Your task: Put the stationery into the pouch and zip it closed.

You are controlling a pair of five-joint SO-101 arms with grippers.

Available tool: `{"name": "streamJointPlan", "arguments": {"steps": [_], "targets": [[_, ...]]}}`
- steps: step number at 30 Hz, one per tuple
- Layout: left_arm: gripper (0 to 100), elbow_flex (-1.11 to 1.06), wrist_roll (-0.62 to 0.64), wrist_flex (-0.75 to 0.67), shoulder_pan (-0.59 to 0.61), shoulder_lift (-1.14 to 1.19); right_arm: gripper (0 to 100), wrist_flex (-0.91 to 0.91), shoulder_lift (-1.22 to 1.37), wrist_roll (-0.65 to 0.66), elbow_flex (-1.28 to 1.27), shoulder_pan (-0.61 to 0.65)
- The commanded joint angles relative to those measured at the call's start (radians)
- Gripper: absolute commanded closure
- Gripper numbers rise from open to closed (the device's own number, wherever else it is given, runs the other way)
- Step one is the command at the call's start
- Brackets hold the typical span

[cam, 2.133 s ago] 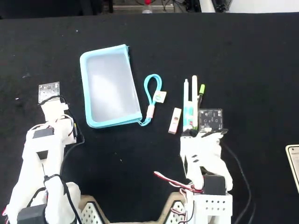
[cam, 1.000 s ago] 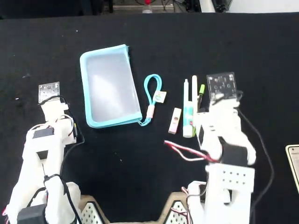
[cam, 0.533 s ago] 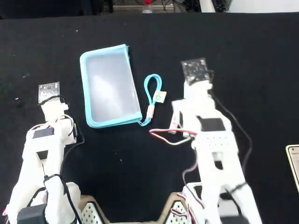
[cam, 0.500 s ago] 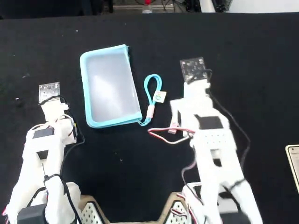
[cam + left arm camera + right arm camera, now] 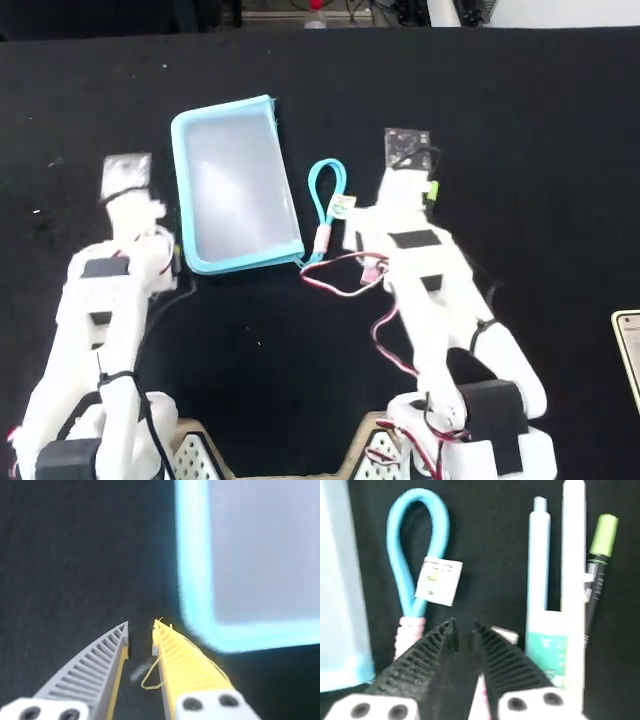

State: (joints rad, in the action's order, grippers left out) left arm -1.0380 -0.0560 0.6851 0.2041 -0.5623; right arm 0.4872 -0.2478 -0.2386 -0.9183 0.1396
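Note:
The light-blue pouch (image 5: 235, 185) lies flat, its zip edge facing a blue loop strap (image 5: 327, 190) with a small tag (image 5: 342, 207). My right arm (image 5: 405, 215) stretches over the stationery; a green pen tip (image 5: 432, 190) sticks out beside it. My right gripper (image 5: 463, 625) hovers with its fingers nearly together and nothing between them. Past its tips lie the strap (image 5: 417, 540), a pale-blue pen (image 5: 538, 565), a white pen (image 5: 572, 555), a green pen (image 5: 601, 545) and a small eraser (image 5: 502, 634). My left gripper (image 5: 141, 627), nearly closed and holding nothing, hangs just off the pouch's corner (image 5: 200, 615).
The black table (image 5: 540, 130) has free room to the right and in front of the pouch. A tan object (image 5: 628, 345) lies at the right edge. My left arm (image 5: 125, 215) stands beside the pouch's left side.
My right arm swung left from beside the pens and now covers them, tip near the strap. My left arm moved forward and right, close to the pouch's left edge.

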Motion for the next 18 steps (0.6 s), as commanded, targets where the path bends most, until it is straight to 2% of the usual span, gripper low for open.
{"name": "streamJointPlan", "arguments": {"steps": [1, 4, 6, 13, 18], "targets": [[91, 0.194, -0.041, 0.041, -0.09, -0.003, 86.4, -0.025, -0.01, -0.012, 0.013, 0.081], [91, 0.239, -0.106, 0.041, -0.107, -0.003, 86.4, -0.023, -0.002, -0.012, 0.013, 0.124], [91, 0.237, -0.098, 0.025, -0.105, -0.003, 86.4, -0.026, -0.002, -0.012, 0.004, 0.132], [88, 0.082, 0.061, -0.172, -0.111, -0.005, 86.4, -0.04, 0.001, -0.018, -0.002, 0.133], [83, -0.008, 0.114, -0.235, -0.108, -0.005, 86.1, -0.173, 0.045, -0.015, -0.045, 0.18]]}}
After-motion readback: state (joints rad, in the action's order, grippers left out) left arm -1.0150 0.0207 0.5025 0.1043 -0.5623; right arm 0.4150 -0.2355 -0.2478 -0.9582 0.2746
